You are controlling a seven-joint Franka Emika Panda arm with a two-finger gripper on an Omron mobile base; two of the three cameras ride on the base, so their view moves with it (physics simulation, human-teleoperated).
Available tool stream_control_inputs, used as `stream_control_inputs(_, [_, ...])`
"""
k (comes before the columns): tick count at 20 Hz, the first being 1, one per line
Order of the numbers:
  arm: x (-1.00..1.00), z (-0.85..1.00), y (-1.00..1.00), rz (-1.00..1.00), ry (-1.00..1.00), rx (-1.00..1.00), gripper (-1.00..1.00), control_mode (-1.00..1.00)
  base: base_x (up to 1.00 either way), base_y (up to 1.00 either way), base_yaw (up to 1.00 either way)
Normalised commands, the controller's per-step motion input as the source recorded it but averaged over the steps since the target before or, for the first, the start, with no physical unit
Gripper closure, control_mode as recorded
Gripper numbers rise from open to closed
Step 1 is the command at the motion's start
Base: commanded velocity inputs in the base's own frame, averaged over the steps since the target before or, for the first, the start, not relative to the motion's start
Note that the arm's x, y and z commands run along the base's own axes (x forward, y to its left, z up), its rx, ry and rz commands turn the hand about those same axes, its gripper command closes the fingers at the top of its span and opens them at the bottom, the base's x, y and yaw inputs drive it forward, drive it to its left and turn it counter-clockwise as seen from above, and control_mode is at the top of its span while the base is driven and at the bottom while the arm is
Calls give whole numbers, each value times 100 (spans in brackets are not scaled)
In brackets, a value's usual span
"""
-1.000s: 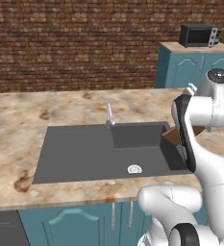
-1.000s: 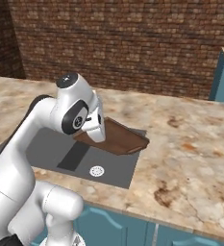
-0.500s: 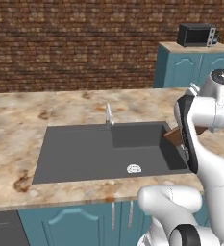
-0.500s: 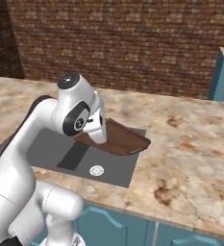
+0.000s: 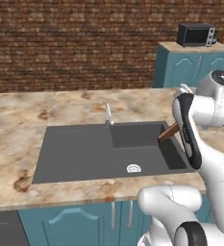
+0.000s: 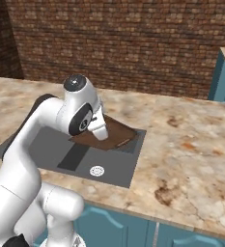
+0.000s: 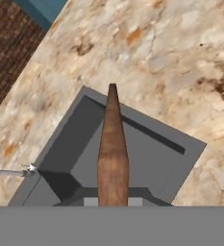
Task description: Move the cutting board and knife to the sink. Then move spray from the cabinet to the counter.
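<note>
Left base view: board [image 5: 168, 132] jutting over the sink's [image 5: 84, 153] right end, tap [image 5: 108, 115] behind the sink, microwave [image 5: 195, 34] far beyond; right base view: board [image 6: 115, 135] tilted over the sink's [image 6: 46, 149] far corner, arm [image 6: 61, 120] hiding the gripper; hand view: board [image 7: 113, 149] edge-on above the sink [image 7: 147, 149], jaws pinching it, counter [image 7: 171, 57] around.

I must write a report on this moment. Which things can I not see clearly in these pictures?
- Fingers: right base view, hidden behind the arm's own white hand.
- Cutting board: left base view, cut to a brown sliver by the forearm; hand view, seen edge-on.
- Sink right end: left base view, edge partly covered by the arm.
</note>
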Motion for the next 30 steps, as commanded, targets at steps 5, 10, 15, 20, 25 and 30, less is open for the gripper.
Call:
stream_control_inputs(5, [38,-7,1,45,0,1,100,-100,0,0,0])
stream_control_inputs(10, [21,-13,-7,28,-1,3,100,-100,0,0,0])
stream_control_inputs(15, [56,-50,0,-11,-2,0,100,-100,0,0,0])
stream_control_inputs(20, [56,-64,0,-27,-2,1,100,-100,0,0,0])
stream_control_inputs(25, [14,-41,2,-19,-12,9,100,-100,0,0,0])
stream_control_inputs(30, [-1,-6,1,-1,-22,5,100,-100,0,0,0])
